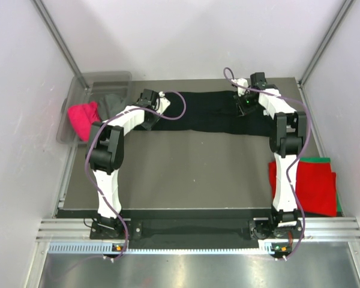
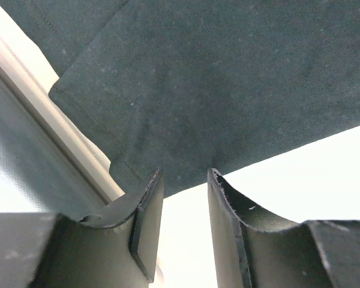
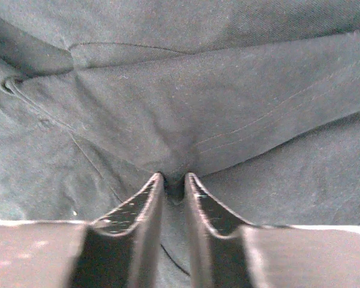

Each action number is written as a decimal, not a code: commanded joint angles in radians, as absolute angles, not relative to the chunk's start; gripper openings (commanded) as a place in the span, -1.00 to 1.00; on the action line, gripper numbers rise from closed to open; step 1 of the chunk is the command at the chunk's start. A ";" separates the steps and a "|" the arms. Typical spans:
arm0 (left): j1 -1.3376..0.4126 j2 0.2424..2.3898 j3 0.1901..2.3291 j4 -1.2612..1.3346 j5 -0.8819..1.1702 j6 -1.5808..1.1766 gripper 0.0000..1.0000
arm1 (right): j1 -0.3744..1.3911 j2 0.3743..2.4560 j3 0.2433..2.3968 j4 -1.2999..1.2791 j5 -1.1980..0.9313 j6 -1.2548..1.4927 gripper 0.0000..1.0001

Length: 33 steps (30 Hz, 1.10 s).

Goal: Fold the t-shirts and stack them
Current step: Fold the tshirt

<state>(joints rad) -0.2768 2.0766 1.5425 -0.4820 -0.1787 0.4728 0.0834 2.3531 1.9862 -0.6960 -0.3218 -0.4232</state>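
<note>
Right claw is clenched on a fold of the black shirt. Left claw is released, hem just ahead. From above, shirt spans the far table; a one-sided pull would likely bunch it.

The bench is bare across its middle and near strip, giving wide passage between the arms. The black shirt spans the far edge, with the left end effector and right end effector at its ends. The tub fills the far-left corner. The red shirt crowds the right edge. Side walls hem both flanks.
</note>
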 commanded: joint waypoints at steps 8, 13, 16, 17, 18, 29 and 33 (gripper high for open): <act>-0.279 2.016 1.539 -0.460 -0.160 0.462 -0.19 | 0.144 2.286 2.058 -0.631 -0.256 -0.462 -0.88; -0.279 2.017 1.537 -0.466 -0.160 0.462 -0.19 | 0.205 2.356 2.216 -0.578 -0.172 -0.485 -0.88; -0.279 2.017 1.535 -0.468 -0.155 0.462 -0.19 | 0.236 2.390 2.270 -0.502 -0.128 -0.482 -0.84; -0.278 2.017 1.536 -0.468 -0.153 0.462 -0.19 | 0.245 2.398 2.290 -0.483 -0.112 -0.482 -0.79; -0.279 2.017 1.536 -0.468 -0.152 0.462 -0.19 | 0.259 2.405 2.304 -0.473 -0.100 -0.482 -0.75; -0.288 1.980 1.511 -0.454 -0.152 0.506 -0.15 | 0.218 1.996 1.792 -0.353 -0.024 -0.471 -0.03; -0.278 1.990 1.470 -0.408 -0.167 0.546 -0.14 | 0.048 1.864 1.643 -0.422 -0.116 -0.448 -0.04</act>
<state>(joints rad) -0.2848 2.0327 1.4990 -0.4606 -0.1696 0.5079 0.1860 2.0338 1.6806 -0.4366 -0.0689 -0.4675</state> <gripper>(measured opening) 0.427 0.480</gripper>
